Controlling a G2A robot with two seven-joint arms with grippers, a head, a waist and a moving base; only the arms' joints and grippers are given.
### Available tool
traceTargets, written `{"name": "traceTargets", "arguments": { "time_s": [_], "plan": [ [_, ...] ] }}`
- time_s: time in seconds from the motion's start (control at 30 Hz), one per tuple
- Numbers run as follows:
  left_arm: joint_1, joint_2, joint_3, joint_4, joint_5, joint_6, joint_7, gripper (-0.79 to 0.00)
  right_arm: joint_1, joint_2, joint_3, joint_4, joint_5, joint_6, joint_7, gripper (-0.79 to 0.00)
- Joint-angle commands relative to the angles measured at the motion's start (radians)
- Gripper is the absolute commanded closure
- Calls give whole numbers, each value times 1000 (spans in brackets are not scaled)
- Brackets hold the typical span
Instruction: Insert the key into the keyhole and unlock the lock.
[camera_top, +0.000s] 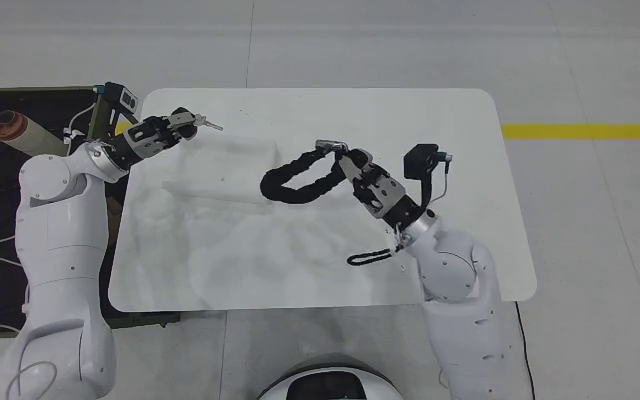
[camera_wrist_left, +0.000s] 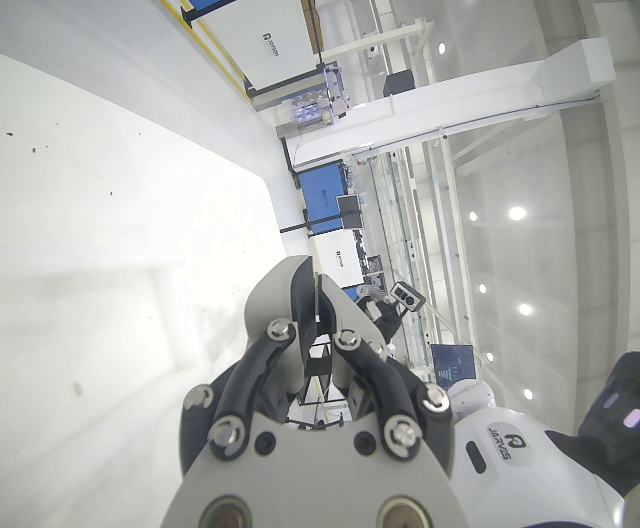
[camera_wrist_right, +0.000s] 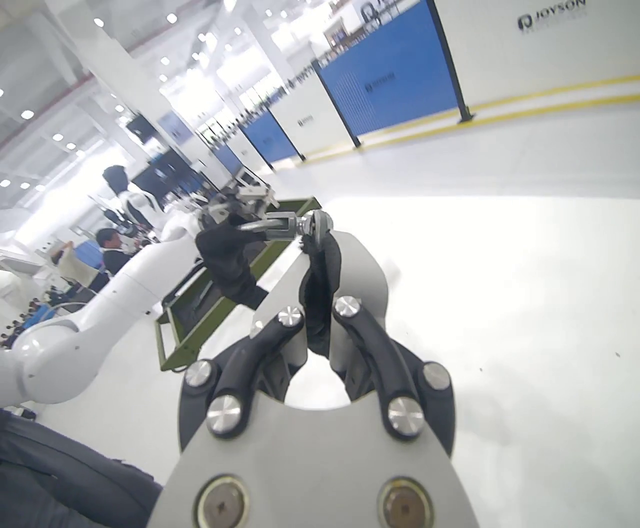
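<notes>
Now, the white table (camera_top: 300, 285) is the stage, and the two halves of this job sit well apart on it, which is where the trouble lives. The black cable lock (camera_top: 298, 185) curls in a loop over the middle. I can't tell whether the loop rests on the surface or hangs just above it. The right gripper (camera_top: 350, 165) is clamped hard on the lock's sleeve, fingers closed right down on the cable. Over by the far left corner, the left gripper (camera_top: 186, 120) is pinched shut too. A short black strap (camera_top: 370, 257) lies near the right arm, out of the way and no threat, I'd say. Then the metal lock head (camera_wrist_right: 314, 225) sticks out just beyond the right fingers, and that's risk one: the cable looks flexible, so a push could swing or twist the head aside. Smaller again is the key (camera_top: 208, 124), just a thin sliver of metal between the left pads, blade pointing toward the lock. Risk two: held by so narrow an edge, a sideways load may pivot it or pop it onto the table. Smallest of all is the keyhole, which I can't make out from any angle. If it faces away from the blade, the key jabs bare metal and skids.
</notes>
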Motion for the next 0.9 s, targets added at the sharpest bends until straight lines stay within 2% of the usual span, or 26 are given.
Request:
{"name": "traceTargets", "arguments": {
  "time_s": [0.0,0.13,0.3,0.4,0.67,0.7,0.73,0.87],
  "plan": [
    [0,0,0,0,0,0,0,0,5,0,-16,37,104,-18,-20,0],
    [0,0,0,0,0,0,0,0,62,2,-43,126,342,-58,49,0],
    [0,0,0,0,0,0,0,0,124,7,-64,228,539,-90,125,0],
    [0,0,0,0,0,0,0,0,158,13,-69,271,650,-81,216,0],
    [0,0,0,0,0,0,0,0,158,13,-69,271,650,-81,216,0],
    [45,-3,-8,-32,-50,8,32,0,105,13,-72,255,658,-55,190,0],
    [83,-7,-9,-80,-110,27,57,0,84,15,-68,222,600,-41,157,0],
    [198,-26,14,-210,-275,5,167,0,69,5,-136,234,405,0,-10,0]
  ]
}}
